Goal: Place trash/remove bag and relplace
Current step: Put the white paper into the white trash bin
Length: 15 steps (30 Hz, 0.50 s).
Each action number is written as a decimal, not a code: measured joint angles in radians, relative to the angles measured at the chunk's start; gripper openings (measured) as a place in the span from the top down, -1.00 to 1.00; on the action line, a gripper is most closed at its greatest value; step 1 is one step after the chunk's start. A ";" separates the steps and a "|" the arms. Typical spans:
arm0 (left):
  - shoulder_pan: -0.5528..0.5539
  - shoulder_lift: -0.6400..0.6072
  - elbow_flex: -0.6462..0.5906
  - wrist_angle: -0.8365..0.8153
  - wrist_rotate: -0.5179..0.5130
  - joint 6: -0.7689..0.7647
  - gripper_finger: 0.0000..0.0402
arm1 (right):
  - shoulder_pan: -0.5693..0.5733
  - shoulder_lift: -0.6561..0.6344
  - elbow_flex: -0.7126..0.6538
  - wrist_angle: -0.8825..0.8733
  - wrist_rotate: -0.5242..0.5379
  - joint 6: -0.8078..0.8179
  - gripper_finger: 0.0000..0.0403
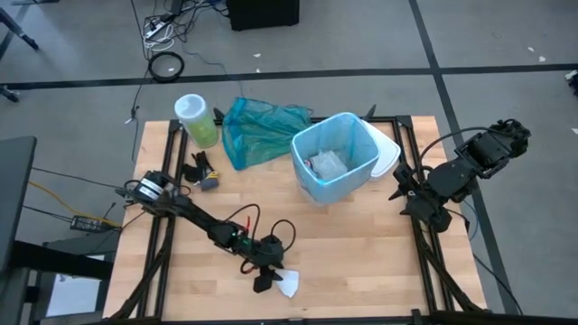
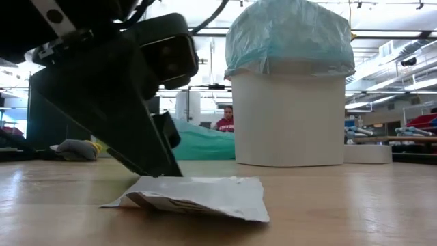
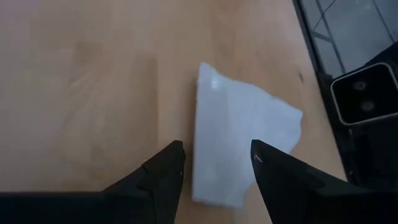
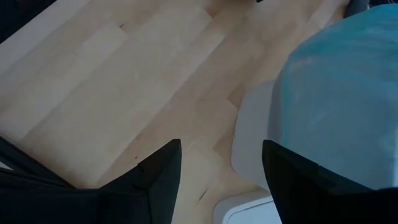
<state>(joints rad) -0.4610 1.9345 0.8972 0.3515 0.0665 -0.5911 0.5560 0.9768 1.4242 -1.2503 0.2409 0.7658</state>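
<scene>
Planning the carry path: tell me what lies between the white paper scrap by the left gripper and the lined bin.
In the high view, only bare wooden table separates the white paper scrap from the bin.

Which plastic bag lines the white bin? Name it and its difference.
The light sky-blue bag lines the white bin; the darker teal-green bag lies crumpled on the table beside it.

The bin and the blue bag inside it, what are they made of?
The bin looks like smooth, matte white plastic: plain, even walls. The bag looks like thin, see-through light-blue plastic film: it wrinkles, shines a little and folds over the rim.
</scene>
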 joint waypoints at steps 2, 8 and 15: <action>0.000 0.020 0.023 0.003 0.007 -0.001 0.02 | 0.000 0.000 0.000 -0.001 0.000 0.000 -0.04; 0.000 0.039 0.054 -0.036 0.007 0.003 0.35 | 0.000 0.000 0.000 -0.004 0.001 -0.013 -0.04; 0.005 0.039 0.055 -0.065 0.014 -0.041 0.95 | 0.000 0.000 0.000 -0.008 0.023 -0.027 -0.04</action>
<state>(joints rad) -0.4562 1.9739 0.9519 0.2862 0.0807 -0.6319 0.5563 0.9771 1.4242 -1.2584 0.2636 0.7387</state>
